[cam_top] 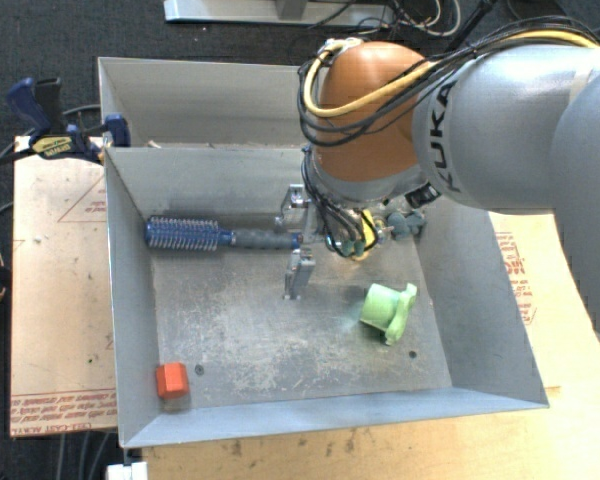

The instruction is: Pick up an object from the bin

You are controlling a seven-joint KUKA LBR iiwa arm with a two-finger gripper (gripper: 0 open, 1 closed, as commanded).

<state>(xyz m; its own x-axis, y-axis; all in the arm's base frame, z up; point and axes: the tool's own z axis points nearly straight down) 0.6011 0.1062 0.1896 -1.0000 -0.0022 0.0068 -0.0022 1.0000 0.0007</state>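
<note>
My gripper (295, 286) hangs low in the middle of the bin, under the arm's orange wrist cover. Its fingers stand on either side of the handle end of a hairbrush (195, 235). The brush has a blue bristle head and a dark grey handle and lies flat along the bin's back part, pointing left. A pale green plastic piece (386, 310) lies on the floor to the gripper's right, apart from it. I see nothing held by the gripper.
A small orange block (172, 380) sits in the near left corner. The bare bin floor stretches between it and the gripper. The arm and its cables cover the bin's back right part.
</note>
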